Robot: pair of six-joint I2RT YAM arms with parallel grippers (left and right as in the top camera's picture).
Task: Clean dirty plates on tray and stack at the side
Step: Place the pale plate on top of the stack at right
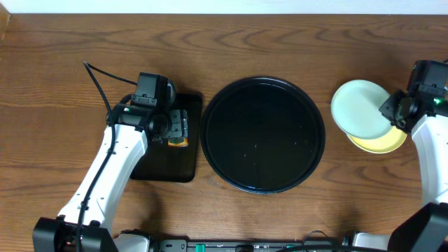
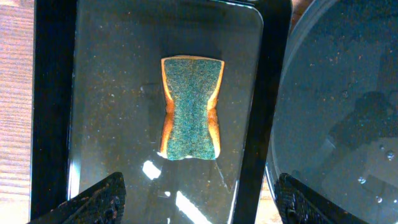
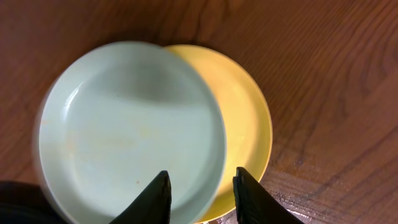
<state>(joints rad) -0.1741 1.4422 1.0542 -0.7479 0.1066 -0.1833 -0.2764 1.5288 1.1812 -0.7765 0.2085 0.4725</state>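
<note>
Main risk is at the R side: the blue plate (image 3: 124,130) is just being let go off-centre above the yellow plate (image 3: 245,112), overlapping only part of it, so a nudge from the right gripper (image 3: 200,180) could send it off onto the table (image 1: 280,42) or tip the pair. The jaws are parted w/ the blue rim running between the fingers and no pinch visible. The plate's L edge looks blurred, so it is not settled yet. Both plates are glazed, smooth and slick w/ shallow raised rims, so there's little friction betw. them. Only two plates show; a third may be hidden under them, can't tell. The tray (image 1: 263,134) is mid-table w/ no plate on it: round, glossy black, raised lip, a few droplets. The left gripper (image 2: 199,186) hangs wide open, holding nothing, over the sponge (image 2: 191,106), which has a coarse green scourer face, an orange foam body and a pinched waist. It lies flat on the rect. tray (image 2: 106,93), wet-looking black plastic, so the sponge could skid when grabbed.
</note>
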